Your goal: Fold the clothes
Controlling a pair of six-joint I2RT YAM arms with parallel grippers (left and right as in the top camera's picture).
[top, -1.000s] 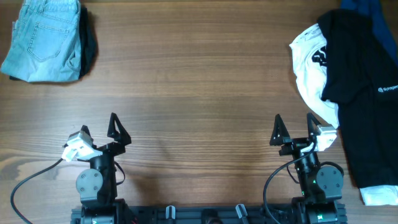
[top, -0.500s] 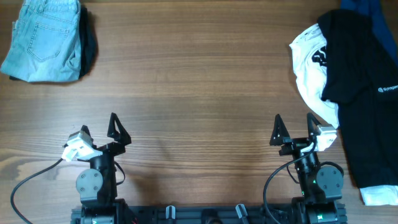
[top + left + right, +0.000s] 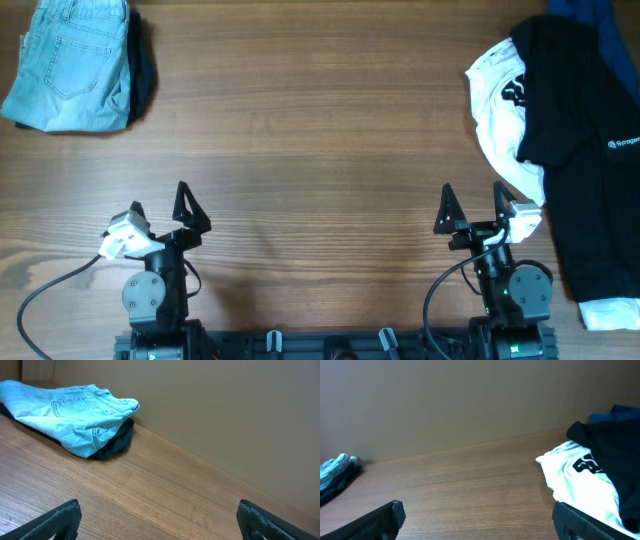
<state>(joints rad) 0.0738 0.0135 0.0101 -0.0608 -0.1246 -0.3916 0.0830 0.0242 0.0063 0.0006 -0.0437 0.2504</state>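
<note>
At the table's (image 3: 320, 130) near edge the left tool (image 3: 158, 200) and right tool (image 3: 472, 190) gape wide, empty. The black shirt (image 3: 570, 110) drapes a white tee (image 3: 500, 120) on the table's right side; jeans (image 3: 70, 65) lie at its far-left corner.

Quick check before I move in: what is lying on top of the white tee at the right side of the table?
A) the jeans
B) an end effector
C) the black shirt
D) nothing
C: in the overhead view the black shirt drapes over the white tee, while the jeans sit at the far left corner.
</note>
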